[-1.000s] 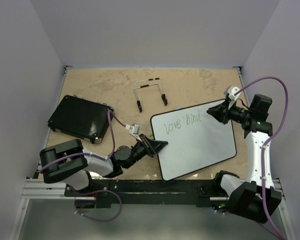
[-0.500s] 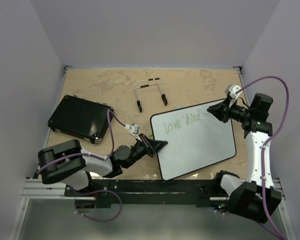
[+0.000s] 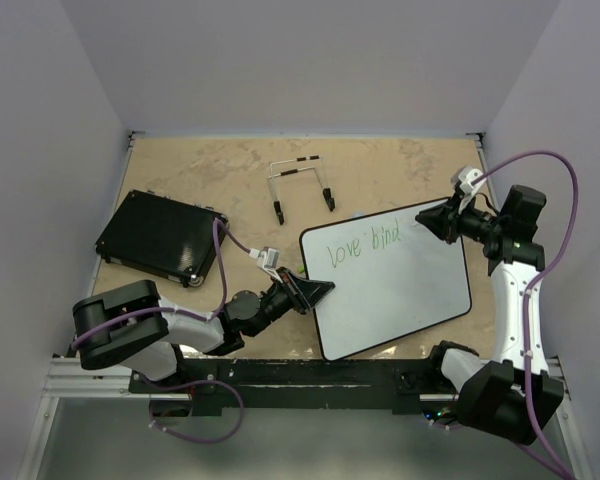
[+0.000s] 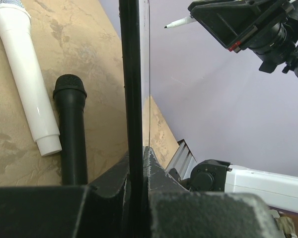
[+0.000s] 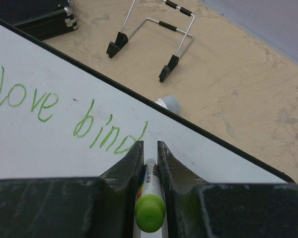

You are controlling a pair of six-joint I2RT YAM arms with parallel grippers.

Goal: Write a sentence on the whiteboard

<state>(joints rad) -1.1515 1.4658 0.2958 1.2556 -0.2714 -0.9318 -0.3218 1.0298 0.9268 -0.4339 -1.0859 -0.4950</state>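
Holding the whiteboard [image 3: 400, 295], my left gripper [image 3: 315, 292] stays pinched on its left edge; board is held up off the table, tilted, right of centre. Sentence [image 3: 365, 243] reads two words, "love bind". In the last second my right gripper [image 3: 427, 222], squeezing one green marker [image 5: 150, 198], barely shifted, so I judge most remains. One black pad [image 3: 160, 237], one white microphone [image 4: 25, 74], one black microphone [image 4: 72, 134], one wire stand [image 3: 300, 185].

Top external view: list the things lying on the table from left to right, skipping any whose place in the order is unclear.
black case → wire stand
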